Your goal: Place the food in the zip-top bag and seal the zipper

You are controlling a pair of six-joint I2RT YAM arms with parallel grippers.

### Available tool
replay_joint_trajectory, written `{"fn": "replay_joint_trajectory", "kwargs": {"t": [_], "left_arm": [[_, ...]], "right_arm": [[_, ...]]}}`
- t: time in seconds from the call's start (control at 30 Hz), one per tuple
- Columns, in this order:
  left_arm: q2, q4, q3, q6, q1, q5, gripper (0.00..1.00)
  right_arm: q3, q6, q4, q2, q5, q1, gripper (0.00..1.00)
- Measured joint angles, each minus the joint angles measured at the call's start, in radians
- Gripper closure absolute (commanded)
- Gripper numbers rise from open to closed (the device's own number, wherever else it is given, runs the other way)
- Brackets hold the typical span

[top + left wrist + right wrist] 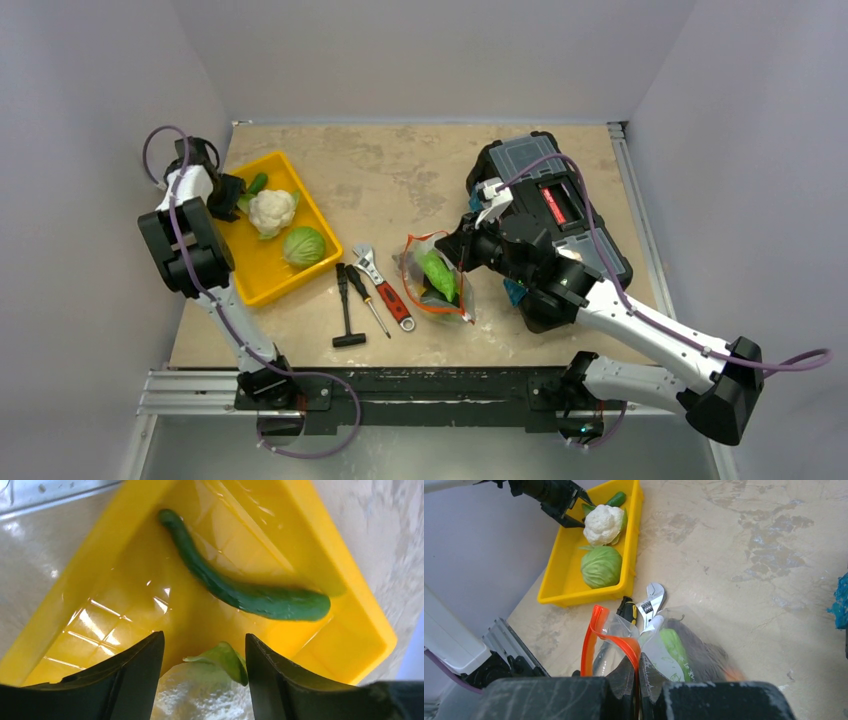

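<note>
Okay, my right gripper (638,682) is pinched tight on the zip-top bag (414,252) at its zipper (596,630); green food (438,272) sits inside; left gripper (204,642) jaws apart, clamping nothing, over the yellow tray (255,268); cauliflower (271,210) between its fingers, green cucumber (240,595) just ahead.

Table (400,170): worn, blotchy beige top.
Left side: yellow tray (255,268), askew, reaching toward the far left corner.
Toward near edge, left of middle: T-key (345,315), screwdriver (368,300), red-handled wrench (385,290), side by side.
Middle: clear bag (437,275), just right of the wrench.
Right side: black toolbox (530,158).
</note>
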Motion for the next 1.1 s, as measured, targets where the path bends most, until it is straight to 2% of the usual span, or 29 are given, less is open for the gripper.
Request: {"fn": "replay_joint_trajectory", "kwargs": {"t": [0.17, 0.37, 0.53, 0.83, 0.93, 1.03, 1.1], "left_arm": [[-0.061, 0.104, -0.143, -0.274, 0.000, -0.079, 0.38], [-0.069, 0.196, -0.168, -0.482, -0.002, -0.133, 0.39], [-0.061, 0.235, -0.167, -0.566, -0.006, -0.154, 0.39], [0.005, 0.185, -0.145, -0.689, -0.013, -0.195, 0.41], [0.016, 0.184, -0.132, -0.716, -0.015, -0.201, 0.46], [0.025, 0.201, -0.129, -0.732, -0.017, -0.208, 0.57], [0.032, 0.225, -0.130, -0.735, -0.018, -0.214, 0.69]], "right_arm": [[0.000, 0.000, 0.000, 0.000, 0.000, -0.001, 1.00], [0.000, 0.000, 0.000, 0.000, 0.001, -0.006, 1.00], [0.000, 0.000, -0.002, 0.000, 0.000, -0.009, 1.00], [0.000, 0.000, -0.005, 0.000, 0.001, -0.013, 1.00], [0.000, 0.000, -0.008, 0.000, 0.001, -0.016, 1.00], [0.000, -0.001, -0.011, 0.000, 0.001, -0.019, 1.00], [0.000, -0.001, -0.015, 0.000, 0.001, -0.019, 1.00]]}}
